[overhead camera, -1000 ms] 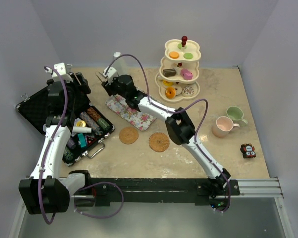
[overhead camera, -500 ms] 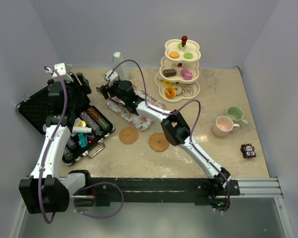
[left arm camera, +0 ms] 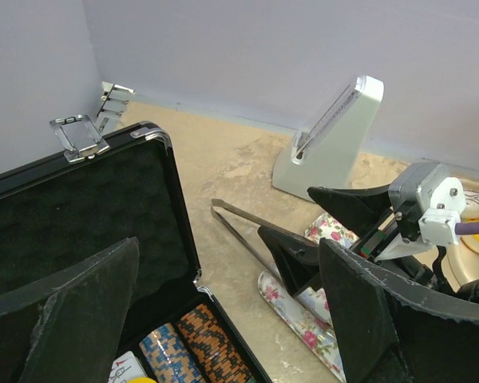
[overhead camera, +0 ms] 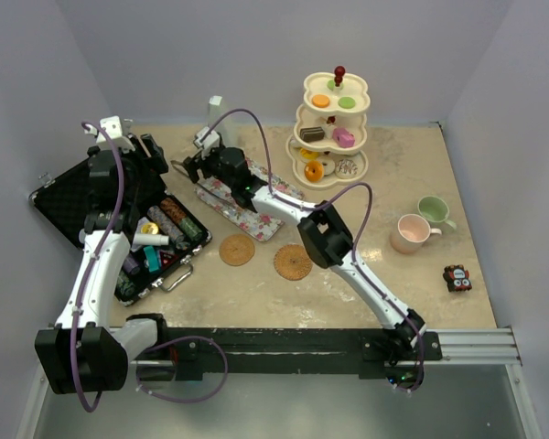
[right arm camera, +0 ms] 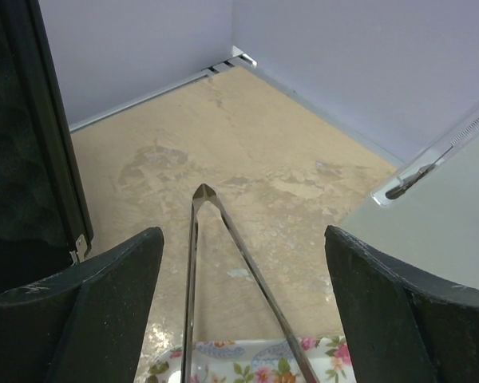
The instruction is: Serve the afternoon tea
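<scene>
Metal tongs (right arm camera: 198,263) are let go now: the right gripper (right arm camera: 243,234) is spread wide around them, and they're left lying across the edge of the floral tray (overhead camera: 256,212). The left gripper (left arm camera: 229,247) is held open too. Cakes are stacked on the three-tier stand (overhead camera: 334,128), so the serving part looks done.

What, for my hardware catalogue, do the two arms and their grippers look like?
The left arm and right arm have white link shells with black joints, and a purple cable loops along each. Their fingers are broad black wedges with rough, frayed edges. Black bases sit on a black rail.
</scene>
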Motion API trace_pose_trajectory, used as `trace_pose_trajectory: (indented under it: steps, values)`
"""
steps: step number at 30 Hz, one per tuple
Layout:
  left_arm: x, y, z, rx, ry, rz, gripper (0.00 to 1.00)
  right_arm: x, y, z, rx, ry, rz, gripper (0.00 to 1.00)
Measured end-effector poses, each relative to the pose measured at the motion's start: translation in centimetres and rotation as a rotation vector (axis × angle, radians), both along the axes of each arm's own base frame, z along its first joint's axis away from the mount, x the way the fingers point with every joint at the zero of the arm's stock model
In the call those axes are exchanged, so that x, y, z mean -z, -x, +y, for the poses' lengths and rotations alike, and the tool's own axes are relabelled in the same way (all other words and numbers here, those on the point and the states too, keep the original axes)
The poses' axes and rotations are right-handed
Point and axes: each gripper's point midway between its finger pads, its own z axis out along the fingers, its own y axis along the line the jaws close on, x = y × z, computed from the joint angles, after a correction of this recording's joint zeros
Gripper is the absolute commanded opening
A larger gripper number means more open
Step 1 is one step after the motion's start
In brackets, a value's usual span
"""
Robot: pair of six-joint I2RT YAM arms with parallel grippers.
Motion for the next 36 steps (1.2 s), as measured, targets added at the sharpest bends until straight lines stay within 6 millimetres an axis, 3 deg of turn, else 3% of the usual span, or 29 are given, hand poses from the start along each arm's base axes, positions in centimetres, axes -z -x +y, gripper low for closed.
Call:
trace_pose_trajectory:
  steps: [3, 6, 9, 12, 16, 18, 19, 21, 23, 27, 31, 34, 36]
  values:
    - [0.0, 0.0, 0.0, 0.000, 0.000, 0.000, 0.98, -0.5, 0.4, -0.5, 0.003, 0.020, 0.012, 0.87]
    - [0.0, 0.0, -0.2, 0.013, -0.002, 0.000, 0.97, -2.9, 1.3, -2.1, 0.029, 0.032, 0.023, 0.88]
    - [0.0, -0.1, -0.7, 0.042, 0.002, -0.002, 0.96, -7.6, 2.9, -5.0, 0.075, 0.014, 0.007, 0.88]
    - [0.3, -0.3, -1.3, 0.074, 0.007, 0.003, 0.96, -15.4, 5.4, -9.5, 0.149, -0.068, -0.045, 0.91]
    - [1.5, -0.9, -2.3, 0.104, 0.011, 0.036, 0.96, -23.6, 8.4, -15.2, 0.255, -0.182, -0.084, 0.92]
    - [1.9, -1.0, -3.0, 0.124, 0.006, 0.050, 0.96, -25.6, 9.8, -17.6, 0.294, -0.218, -0.062, 0.91]
    - [1.9, -0.9, -3.5, 0.135, 0.005, 0.052, 0.96, -25.7, 10.3, -18.4, 0.306, -0.221, -0.042, 0.90]
    - [1.9, -0.9, -4.3, 0.153, 0.003, 0.052, 0.96, -24.1, 11.5, -19.8, 0.323, -0.209, 0.031, 0.87]
    - [2.0, -0.9, -5.1, 0.173, 0.002, 0.054, 0.95, -20.3, 12.7, -20.7, 0.327, -0.158, 0.134, 0.84]
    - [2.3, -0.9, -5.6, 0.186, 0.003, 0.065, 0.95, -8.5, 15.6, -21.8, 0.327, 0.007, 0.397, 0.82]
    - [2.5, -0.9, -5.5, 0.178, 0.001, 0.071, 0.95, 1.9, 19.8, -23.2, 0.346, 0.175, 0.626, 0.79]
    - [2.6, -1.0, -5.2, 0.162, -0.002, 0.076, 0.95, 5.7, 22.3, -23.6, 0.356, 0.237, 0.725, 0.79]
    - [2.7, -1.0, -5.1, 0.156, -0.003, 0.079, 0.95, 6.4, 23.1, -23.5, 0.364, 0.242, 0.755, 0.78]
